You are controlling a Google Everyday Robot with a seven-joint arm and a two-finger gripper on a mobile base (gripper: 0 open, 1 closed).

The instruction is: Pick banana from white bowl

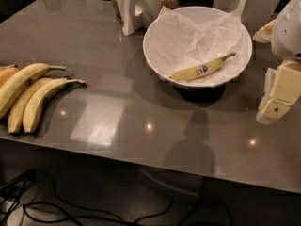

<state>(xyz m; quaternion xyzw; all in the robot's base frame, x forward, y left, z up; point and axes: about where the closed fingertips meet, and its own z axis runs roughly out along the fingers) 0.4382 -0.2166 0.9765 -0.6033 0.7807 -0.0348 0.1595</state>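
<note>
One small, slim yellow banana (203, 68) with a blue sticker lies on crumpled paper (188, 36) in the wide, round white bowl (149, 55), so the picking is not yet done. The blocky cream hand (277, 98) hangs near the bowl, over the shiny grey desk (117, 102). It holds no banana, and I cannot tell how open it is.

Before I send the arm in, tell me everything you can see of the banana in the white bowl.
The banana is small, slim and yellow, with a blue oval sticker at mid-length and a thin greenish-brown stem pointing up-right. It lies on the crumpled white paper lining the white bowl, near the front rim, slanted from lower left to upper right. Only the paper touches it. The gripper hangs at the right edge, apart from it.
</note>
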